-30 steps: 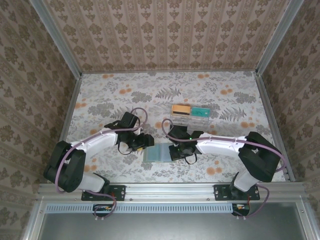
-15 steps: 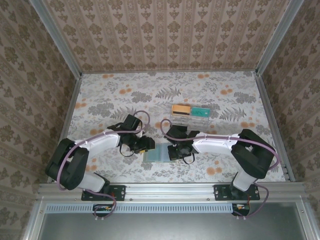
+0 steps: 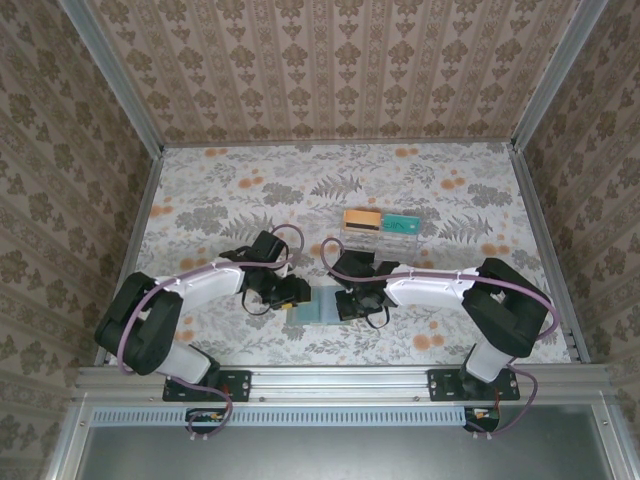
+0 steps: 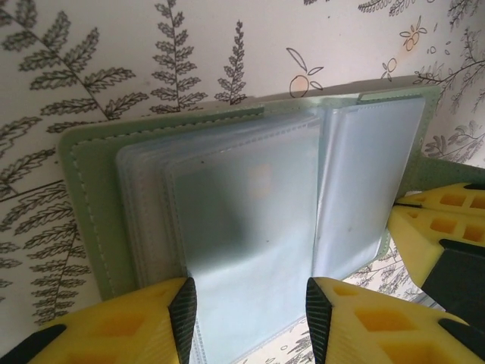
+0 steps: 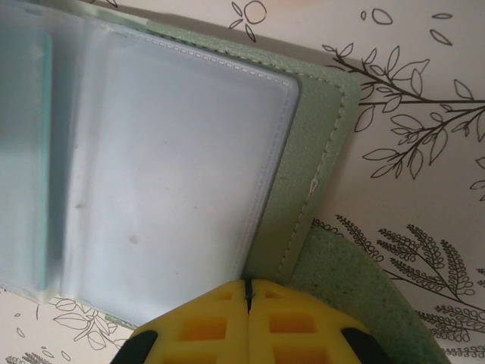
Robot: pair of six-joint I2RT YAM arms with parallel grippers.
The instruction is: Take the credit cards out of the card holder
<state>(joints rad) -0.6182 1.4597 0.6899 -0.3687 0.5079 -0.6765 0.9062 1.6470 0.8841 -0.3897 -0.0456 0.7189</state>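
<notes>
The card holder [image 3: 316,306] lies open on the floral table between the two arms. Its green cover [image 4: 89,199] frames a stack of clear sleeves [image 4: 250,205]. My left gripper [image 4: 246,303] is open, with its fingers either side of the top sleeve's near edge. My right gripper [image 5: 248,284] is shut, its tips resting on the holder's green right border [image 5: 312,163]. An orange credit card [image 3: 361,219] and a teal credit card [image 3: 400,226] lie in the clear tray. A thin teal strip [image 5: 43,152] shows behind the sleeves; I cannot tell what it is.
The clear plastic tray [image 3: 382,240] stands just behind the right gripper [image 3: 352,298]. The right gripper's yellow fingers [image 4: 443,220] show close to the holder's right edge in the left wrist view. Patterned walls enclose the table on three sides.
My left gripper has barely moved, staying by the holder's left side, and its jaws have narrowed. The right gripper shifted slightly left at first, then held still, shut.
</notes>
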